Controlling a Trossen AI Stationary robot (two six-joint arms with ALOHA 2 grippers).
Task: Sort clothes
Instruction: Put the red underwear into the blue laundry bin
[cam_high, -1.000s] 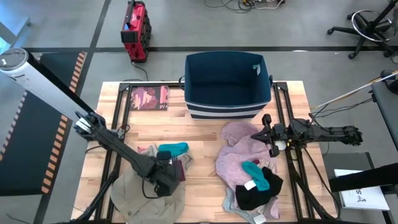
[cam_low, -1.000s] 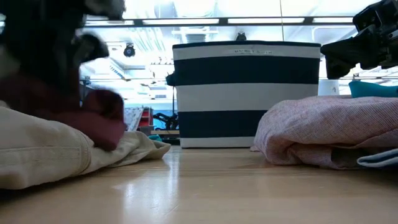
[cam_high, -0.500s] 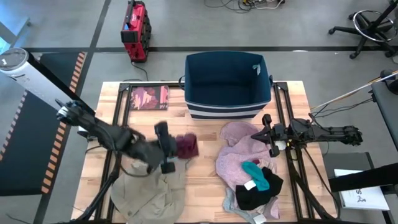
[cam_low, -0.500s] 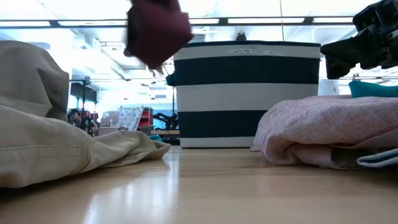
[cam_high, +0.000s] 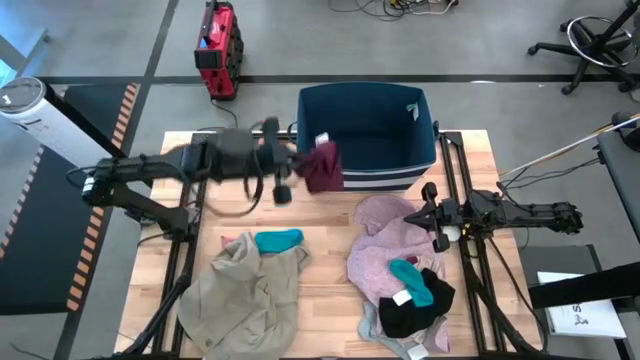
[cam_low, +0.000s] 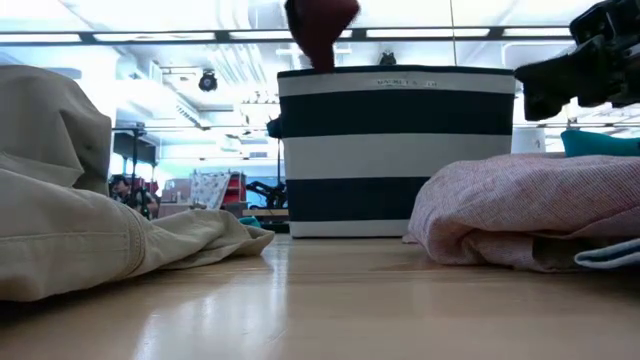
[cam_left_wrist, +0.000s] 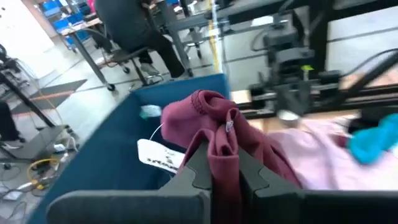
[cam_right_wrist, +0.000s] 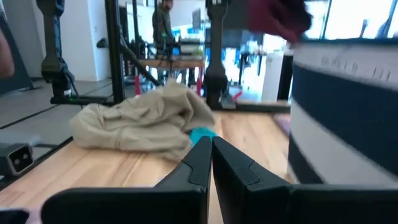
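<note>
Left hand (cam_high: 300, 168) gripping maroon garment (cam_high: 322, 166)

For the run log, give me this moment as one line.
left gripper: shut on maroon garment, at bin rim | right gripper: shut, idle over mauve-pink garment

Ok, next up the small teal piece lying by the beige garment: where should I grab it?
Probably from straight above, at the middle of the teal piece. It lies flat and elongated beside the beige garment, so close across its narrow width.

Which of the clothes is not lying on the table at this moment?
The maroon piece: the left gripper holds it in the air at the bin's edge.
</note>
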